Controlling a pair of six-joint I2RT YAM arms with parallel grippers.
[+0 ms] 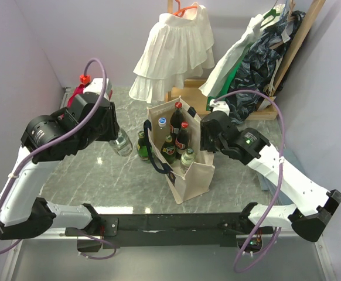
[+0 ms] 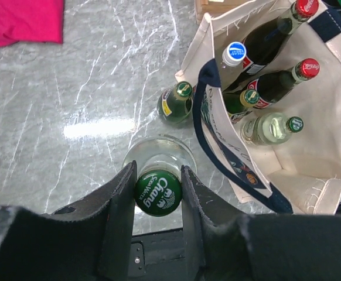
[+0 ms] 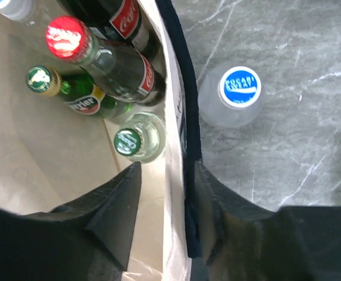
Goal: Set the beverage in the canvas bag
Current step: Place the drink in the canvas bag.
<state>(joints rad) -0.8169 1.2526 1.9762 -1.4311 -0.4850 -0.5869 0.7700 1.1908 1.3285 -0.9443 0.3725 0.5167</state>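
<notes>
1. Grey marble table top (image 1: 94, 172) carries the tall cream-beige canvas bag (image 1: 191, 178) with dark navy strap handles (image 2: 207, 117). The bag stands upright and open-mouthed between the 2 arms.
2. On the near left, the left gripper (image 2: 157, 175) has its 2 black fingers clamped on the neck of a clear glass bottle with a green Chang cap (image 2: 156, 194). This beverage is outside the bag, near its left wall. Its base is lifted off the marble.
3. On the other side, the right gripper (image 3: 167, 170) sits astride the bag's right wall and strap, with 1 finger inside and 1 outside. Its jaws stand partly apart, wider than the cloth between them, so it grips nothing.
4. Inside the bag stand 5 bottles:
   - a dark cola bottle with a red cap (image 2: 304, 9)
   - a second red-capped dark bottle (image 2: 306, 68)
   - a clear bottle with a blue-and-white cap (image 2: 235, 52)
   - a green glass bottle with a gold-rimmed cap (image 2: 249, 96)
   - a pale clear bottle with a small green cap (image 2: 270, 126)
5. Outside the bag are 2 more bottles. A small dark-green bottle (image 2: 176, 104) stands just beside the left wall, and a clear plastic bottle with a blue cap (image 3: 236, 93) stands just beyond the right wall.
6. Behind the bag a white ruffled garment (image 1: 173, 50) hangs on an orange hanger, and a pink cloth (image 2: 18, 20) lies at the table's far left.
</notes>
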